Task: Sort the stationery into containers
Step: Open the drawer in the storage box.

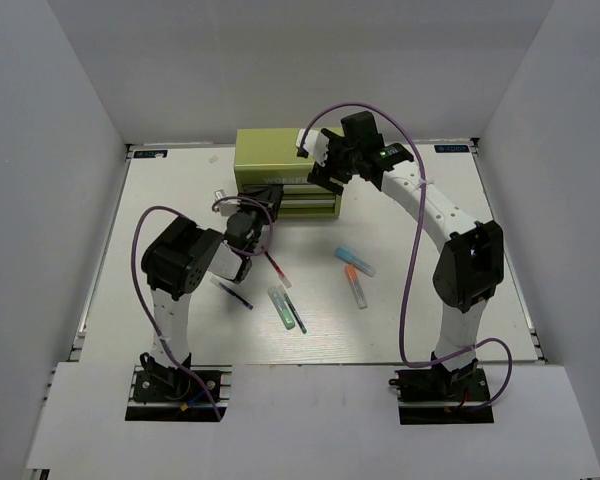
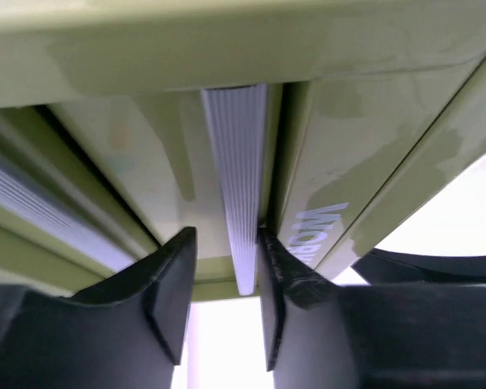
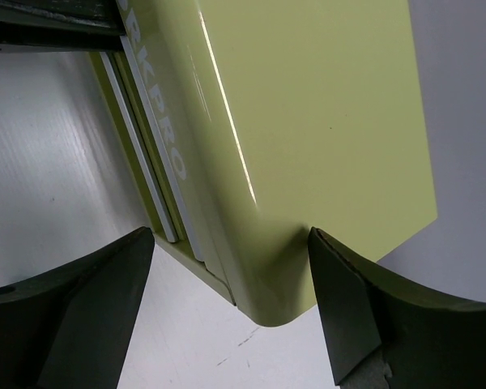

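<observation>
left arm's base (image 1: 175,385) sits closest in the top view, at seven o'clock off the white table (image 1: 460,300), with a purple cable (image 1: 140,240) looping beside its elbow. the left gripper (image 1: 260,205) is at the front of the olive tool chest (image 1: 265,150) and hides the left part of its drawers. the chest stands at the table's far edge, about twelve o'clock. in the left wrist view the two black fingers (image 2: 166,284) straddle a ribbed silver drawer handle (image 2: 235,162). one finger touches the handle and the other stands just off it with a thin gap, so the jaws are narrowed around it but not clamped.

six pens lie loose on the table, all outside the chest. the dark blue pen (image 1: 232,293) is at eight o'clock, just beside the left forearm. the red pen (image 1: 277,268) slants down from under the left gripper. the pale green marker (image 1: 279,305) and teal-green pen (image 1: 296,318) lie side by side at six to seven o'clock. the light blue marker (image 1: 355,260) and the white marker with an orange cap (image 1: 357,288) lie near each other at four o'clock.

the right gripper (image 1: 325,170) covers the chest's right end at one o'clock. in the right wrist view its fingers (image 3: 105,308) are spread wide with the chest's rounded corner between them, the right one touching it. pale lettering (image 3: 158,121) runs along the chest's front. the right arm's base (image 1: 445,385) is at five o'clock.
</observation>
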Motion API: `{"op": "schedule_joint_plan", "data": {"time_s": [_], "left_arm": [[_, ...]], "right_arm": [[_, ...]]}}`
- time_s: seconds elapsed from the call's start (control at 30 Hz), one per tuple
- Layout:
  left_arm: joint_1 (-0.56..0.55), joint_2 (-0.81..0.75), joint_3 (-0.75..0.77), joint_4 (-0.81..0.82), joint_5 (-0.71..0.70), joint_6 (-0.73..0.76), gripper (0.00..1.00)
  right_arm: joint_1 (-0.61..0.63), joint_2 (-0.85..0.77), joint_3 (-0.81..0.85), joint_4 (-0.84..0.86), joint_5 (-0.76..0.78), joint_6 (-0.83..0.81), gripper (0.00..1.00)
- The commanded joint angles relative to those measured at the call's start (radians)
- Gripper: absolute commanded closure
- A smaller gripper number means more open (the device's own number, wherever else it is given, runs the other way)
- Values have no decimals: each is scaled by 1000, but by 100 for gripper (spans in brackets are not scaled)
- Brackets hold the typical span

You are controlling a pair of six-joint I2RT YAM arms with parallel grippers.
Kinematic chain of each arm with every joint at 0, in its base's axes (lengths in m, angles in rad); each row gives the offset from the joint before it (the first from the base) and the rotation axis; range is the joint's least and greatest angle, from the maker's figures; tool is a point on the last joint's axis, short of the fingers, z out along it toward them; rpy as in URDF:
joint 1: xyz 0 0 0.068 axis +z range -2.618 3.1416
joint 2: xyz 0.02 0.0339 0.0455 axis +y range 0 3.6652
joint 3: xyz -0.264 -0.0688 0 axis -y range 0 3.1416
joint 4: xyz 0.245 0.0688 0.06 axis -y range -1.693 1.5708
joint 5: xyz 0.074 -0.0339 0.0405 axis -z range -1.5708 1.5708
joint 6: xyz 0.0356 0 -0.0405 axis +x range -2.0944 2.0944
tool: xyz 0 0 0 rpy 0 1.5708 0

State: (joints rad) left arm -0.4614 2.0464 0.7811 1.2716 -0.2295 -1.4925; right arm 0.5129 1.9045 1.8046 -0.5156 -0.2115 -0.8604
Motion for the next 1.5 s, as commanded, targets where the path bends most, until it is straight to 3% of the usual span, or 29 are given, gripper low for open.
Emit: {"op": "schedule_joint_plan", "data": {"time_s": [0.0, 0.13, 0.3, 0.57, 0.73, 1.47], "left_arm": [[10, 76, 41, 142, -65, -21, 56], [1, 136, 32, 288, -97, -32, 60], [-8, 138, 14, 288, -132, -41, 64], [-8, 123, -5, 305, -162, -29, 100], [-26, 47, -55, 192, -186, 25, 100], [-128, -43, -209, 249, -266, 44, 100]], "right_arm": [[1, 11, 22, -44, -5, -26, 18], [4, 22, 24, -66, -3, -38, 21], [4, 30, 27, -78, -2, -40, 21], [4, 53, 61, -101, 4, -37, 23], [6, 53, 67, -106, 6, -32, 23], [6, 119, 137, -130, 72, 27, 24]]}}
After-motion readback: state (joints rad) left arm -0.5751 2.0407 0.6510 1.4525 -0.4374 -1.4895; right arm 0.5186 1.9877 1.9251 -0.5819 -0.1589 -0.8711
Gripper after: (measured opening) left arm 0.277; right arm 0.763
